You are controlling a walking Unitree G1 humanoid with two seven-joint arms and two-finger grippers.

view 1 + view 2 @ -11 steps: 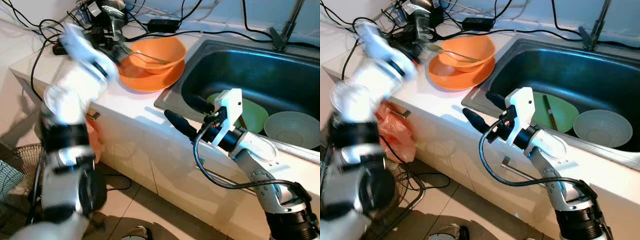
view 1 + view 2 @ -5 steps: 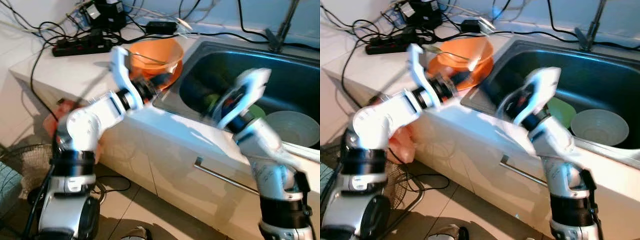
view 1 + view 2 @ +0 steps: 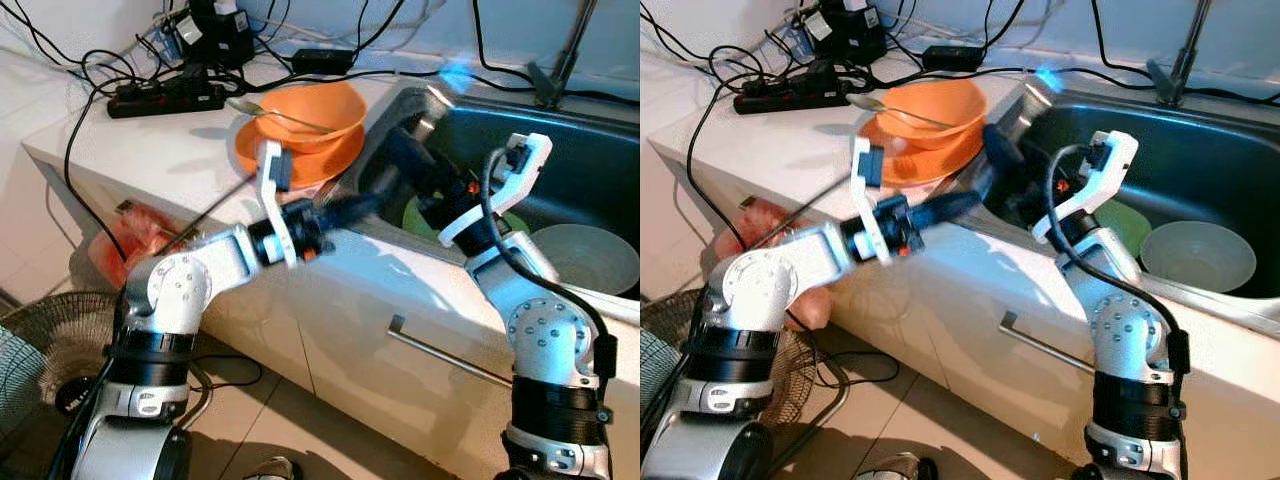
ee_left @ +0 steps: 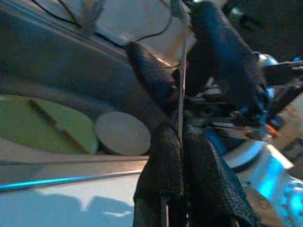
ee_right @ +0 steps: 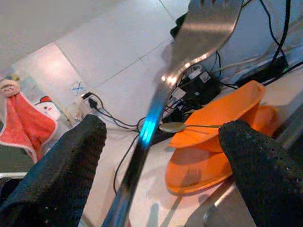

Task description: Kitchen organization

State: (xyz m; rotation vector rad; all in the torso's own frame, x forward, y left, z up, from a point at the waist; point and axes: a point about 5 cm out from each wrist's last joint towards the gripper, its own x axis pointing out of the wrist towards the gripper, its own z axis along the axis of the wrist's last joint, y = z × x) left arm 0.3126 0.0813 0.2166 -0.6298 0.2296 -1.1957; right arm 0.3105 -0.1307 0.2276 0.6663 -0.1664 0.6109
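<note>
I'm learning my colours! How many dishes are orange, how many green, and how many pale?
Orange: 2, a bowl sitting on a plate
Green: 1, a plate in the sink
Pale: 1, a bowl in the sink
Total: 4 dishes

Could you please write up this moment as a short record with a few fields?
Setting: white counter beside a steel sink.
Left gripper: shut on a metal fork, reaching toward the sink edge.
Right gripper: open, its fingers either side of the fork.
Counter: orange bowl with a spoon, sitting on an orange plate; power strip and cables.
Sink: green plate, pale bowl.
</note>
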